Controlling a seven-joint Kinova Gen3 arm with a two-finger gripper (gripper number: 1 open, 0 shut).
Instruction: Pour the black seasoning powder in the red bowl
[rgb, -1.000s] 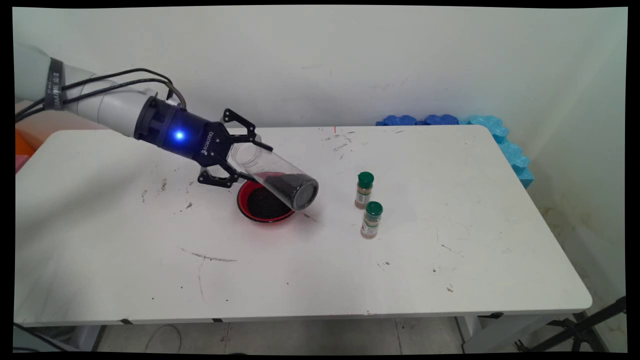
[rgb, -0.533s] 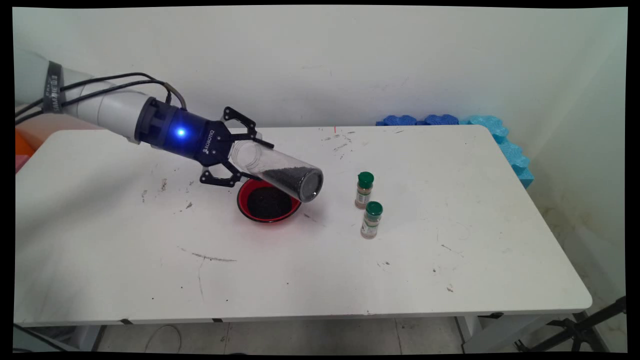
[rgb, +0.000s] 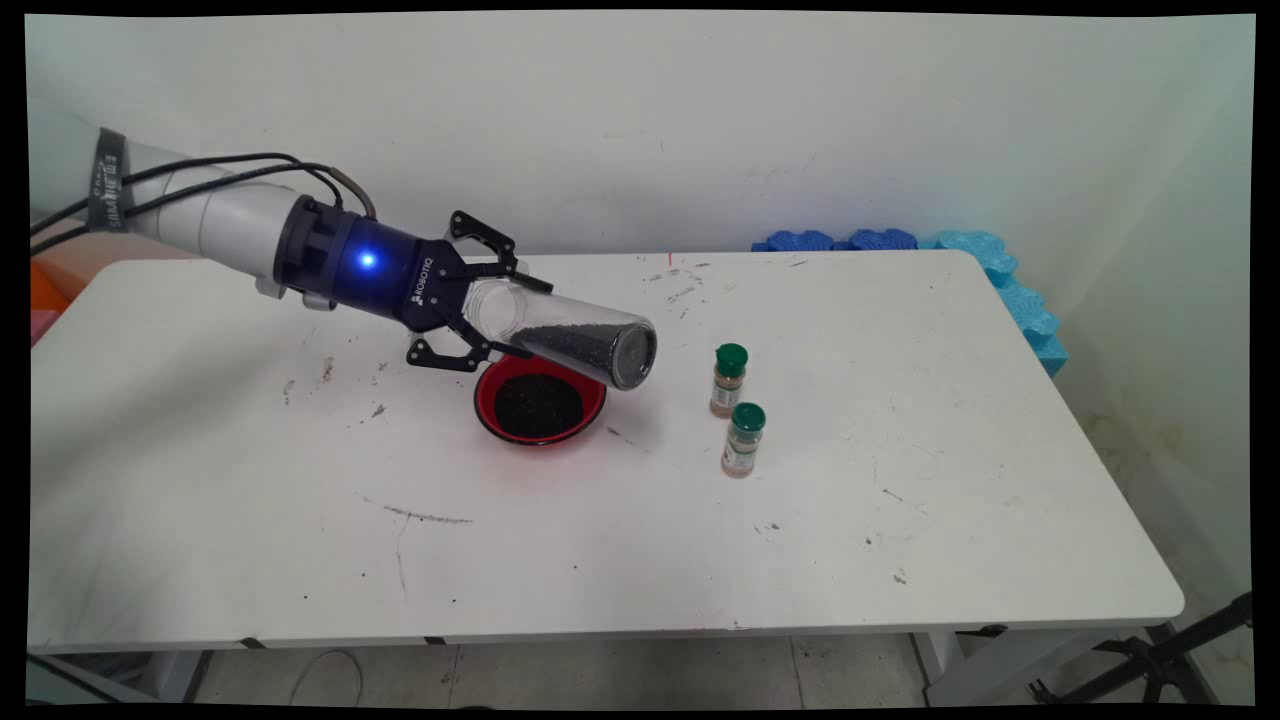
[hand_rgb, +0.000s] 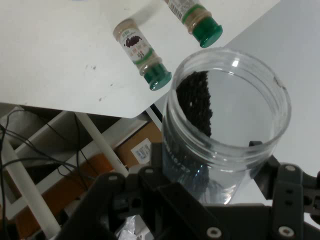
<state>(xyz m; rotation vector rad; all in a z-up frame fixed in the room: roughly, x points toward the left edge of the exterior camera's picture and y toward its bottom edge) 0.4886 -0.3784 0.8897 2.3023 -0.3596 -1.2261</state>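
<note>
My gripper (rgb: 490, 305) is shut on the open end of a clear plastic jar (rgb: 575, 335), which it holds nearly level in the air with the closed base pointing right. Black grains lie along the jar's lower side. Just below it on the table sits a red bowl (rgb: 540, 405) filled with the same black grains. In the hand view the jar (hand_rgb: 225, 130) rises between the fingers and I look into its mouth, with the dark grains (hand_rgb: 195, 100) heaped against its left wall.
Two small spice bottles with green caps (rgb: 729, 379) (rgb: 743, 439) stand right of the bowl; both appear in the hand view (hand_rgb: 142, 54) (hand_rgb: 196, 19). Blue foam pieces (rgb: 900, 242) lie at the table's far right corner. The white table (rgb: 600, 540) carries scuffs and stray grains.
The arm has lifted the jar's base end, so the jar has gone from tilted down over the bowl to nearly level. The grains have spread along its side. The bowl shows more.
</note>
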